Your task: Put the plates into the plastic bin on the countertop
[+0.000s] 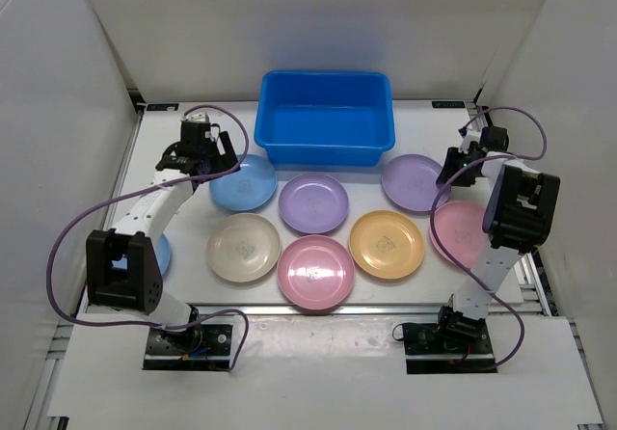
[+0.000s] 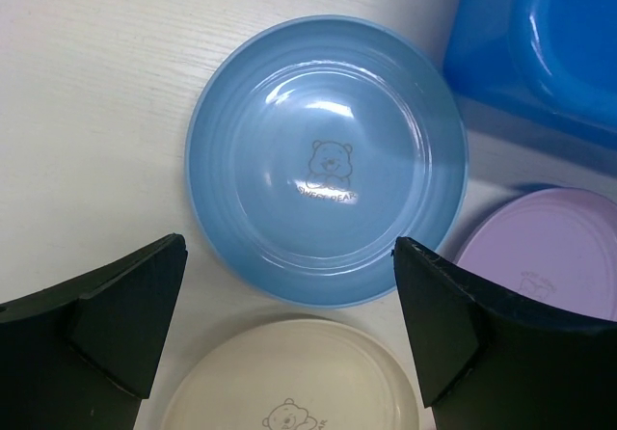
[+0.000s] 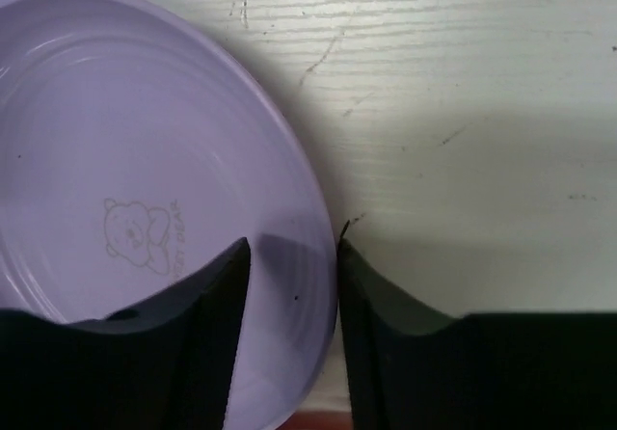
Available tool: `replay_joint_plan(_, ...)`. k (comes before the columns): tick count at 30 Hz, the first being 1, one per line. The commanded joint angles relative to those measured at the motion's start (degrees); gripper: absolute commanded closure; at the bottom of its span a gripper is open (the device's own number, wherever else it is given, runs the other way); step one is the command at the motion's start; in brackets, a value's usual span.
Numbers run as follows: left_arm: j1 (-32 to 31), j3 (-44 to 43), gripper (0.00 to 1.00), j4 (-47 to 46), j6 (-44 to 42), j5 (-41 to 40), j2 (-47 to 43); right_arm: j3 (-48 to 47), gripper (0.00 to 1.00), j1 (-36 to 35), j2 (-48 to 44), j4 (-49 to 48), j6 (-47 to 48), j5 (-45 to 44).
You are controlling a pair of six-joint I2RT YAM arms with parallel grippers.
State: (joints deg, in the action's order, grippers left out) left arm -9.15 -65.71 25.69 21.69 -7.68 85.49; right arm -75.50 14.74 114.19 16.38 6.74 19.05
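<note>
Top external is showing the plastic bin [image 1: 326, 152] holding nothing (the plates [image 1: 313, 203] are all lying on the countertop [image 1: 424, 131]); my right gripper [image 3: 292, 247] is straddling the purple plate [image 3: 116, 160] rim, unclenched, my left gripper [image 2: 289, 247] gaping.

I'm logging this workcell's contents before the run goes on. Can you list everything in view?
plastic bin: one, bright blue, back centre of the white countertop
light blue plates: two, one front-left of the bin, one partly hidden under the left arm
purple plates: two, one centre, one at the right
pink plates: two, one near front centre, one partly behind the right arm
beige plate: one, front left
orange plate: one, front right
cables: purple, looping off each arm
left gripper: open, above the light blue plate
right gripper: straddling the right purple plate's rim
</note>
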Motion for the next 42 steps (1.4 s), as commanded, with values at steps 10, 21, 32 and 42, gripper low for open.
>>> replay_joint_plan(10,0.7,-0.7,0.01,0.1,0.8,-0.3,-1.2,-0.6,1.0,-0.3,-3.4,-1.6,-2.3,-4.6)
replay_joint_plan(21,0.6,-0.9,0.01,0.0,2.2,-2.2,-1.8,-12.0,1.0,1.3,-22.2,2.3,-13.9,-19.0)
replay_joint_plan(32,1.6,-1.1,0.01,0.1,4.7,-2.2,-0.8,-22.6,1.0,-13.9,-16.5,-3.2,-24.8,-24.2)
replay_joint_plan(42,1.9,0.5,0.01,0.0,6.4,-4.3,0.8,-48.9,1.0,-29.5,11.6,-0.6,-36.8,-39.1)
